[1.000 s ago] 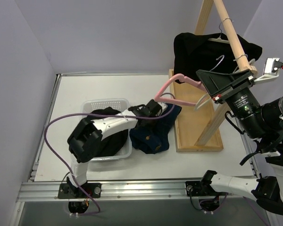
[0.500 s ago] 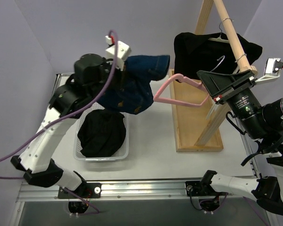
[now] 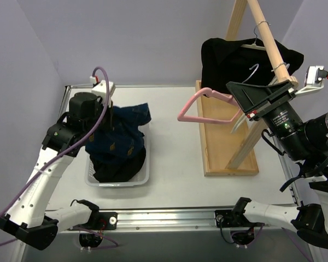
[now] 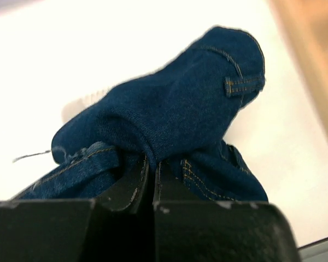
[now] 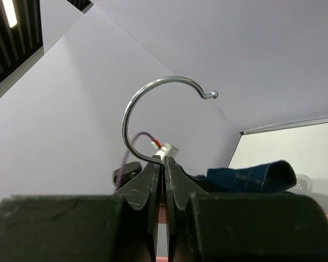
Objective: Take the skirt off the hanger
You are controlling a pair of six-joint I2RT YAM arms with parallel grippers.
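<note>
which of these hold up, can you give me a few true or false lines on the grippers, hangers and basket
The left gripper is shut on the blue denim garment. True.
The right gripper grips the pink hanger by its pink bar. False: it pinches the metal hook.
The white basket holds a black garment. True.
The black collared top lies on the table. False: it hangs on the wooden rack.
The pink hanger carries the denim garment. False: it is bare.
</note>
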